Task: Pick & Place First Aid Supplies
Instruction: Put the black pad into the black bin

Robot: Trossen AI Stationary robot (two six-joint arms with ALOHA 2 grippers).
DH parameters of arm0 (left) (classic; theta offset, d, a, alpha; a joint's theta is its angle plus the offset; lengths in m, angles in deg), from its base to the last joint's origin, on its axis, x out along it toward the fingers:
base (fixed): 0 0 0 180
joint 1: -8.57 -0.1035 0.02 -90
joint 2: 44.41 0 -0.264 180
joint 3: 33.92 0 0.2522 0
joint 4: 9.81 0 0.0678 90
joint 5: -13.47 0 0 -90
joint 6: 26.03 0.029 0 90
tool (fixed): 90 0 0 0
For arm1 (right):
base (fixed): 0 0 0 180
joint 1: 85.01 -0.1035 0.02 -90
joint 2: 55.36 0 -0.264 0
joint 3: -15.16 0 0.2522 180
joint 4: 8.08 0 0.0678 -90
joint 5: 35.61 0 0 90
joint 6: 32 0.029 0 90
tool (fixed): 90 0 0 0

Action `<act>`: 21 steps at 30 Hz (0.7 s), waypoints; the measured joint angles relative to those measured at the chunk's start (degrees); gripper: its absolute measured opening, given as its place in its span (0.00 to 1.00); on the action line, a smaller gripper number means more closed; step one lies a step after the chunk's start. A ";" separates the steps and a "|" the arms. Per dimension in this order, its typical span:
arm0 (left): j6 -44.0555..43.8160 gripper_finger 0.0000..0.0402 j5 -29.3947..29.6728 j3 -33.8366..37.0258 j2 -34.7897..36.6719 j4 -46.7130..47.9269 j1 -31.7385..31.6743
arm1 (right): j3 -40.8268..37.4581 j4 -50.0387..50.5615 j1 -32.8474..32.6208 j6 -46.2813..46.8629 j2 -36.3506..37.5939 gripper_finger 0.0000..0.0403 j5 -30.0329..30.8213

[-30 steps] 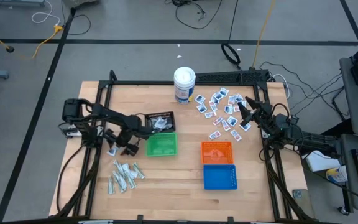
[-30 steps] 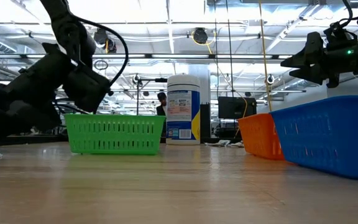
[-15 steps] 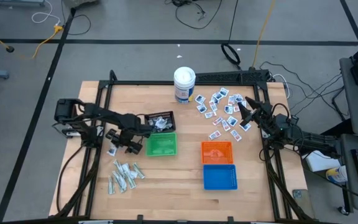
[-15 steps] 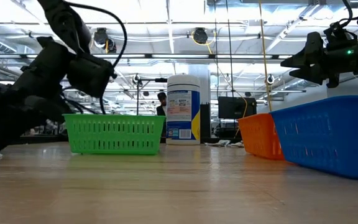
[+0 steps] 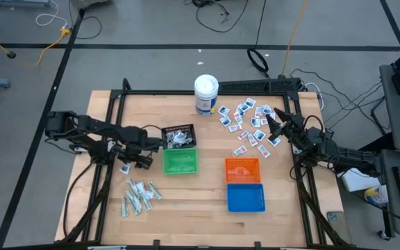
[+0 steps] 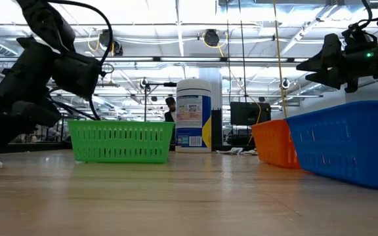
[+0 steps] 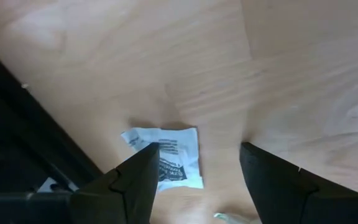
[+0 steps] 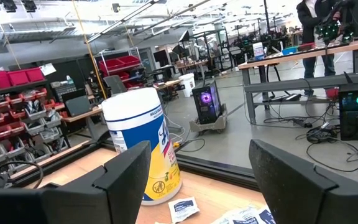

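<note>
Leftward the left arm has swung, away from the green basket (image 5: 180, 161). Its left claw (image 7: 197, 180) hangs spread over a packet (image 7: 166, 154) lying flat under one finger; shift to straddle it before closing. The wrist view shows this. The right claw (image 5: 273, 120), spread, waits over scattered packets (image 5: 245, 125) on the bench (image 5: 207, 201).

The high view looks straight down on the whole tabletop (image 5: 207, 198) and the floor around it. The low view sits at tabletop height, facing level past the green basket (image 6: 120, 141) and the white canister (image 6: 193, 115) into the room (both also show from above). The left wrist view faces close down onto the wood; the right wrist view looks level toward the canister.
</note>
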 joint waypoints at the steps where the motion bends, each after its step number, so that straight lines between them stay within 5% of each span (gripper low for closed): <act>1: 0.41 0.56 -0.34 0.47 0.00 -1.23 -0.03 | 0.01 -0.03 -0.01 0.00 0.00 0.66 0.02; 11: 5.09 0.42 -3.58 1.91 0.11 -4.60 -0.25 | 0.02 -0.01 0.00 0.00 0.00 0.66 0.00; 21: 7.41 0.05 -3.65 2.01 0.07 -4.79 -1.44 | 0.00 -0.04 -0.02 0.00 -0.01 0.66 0.02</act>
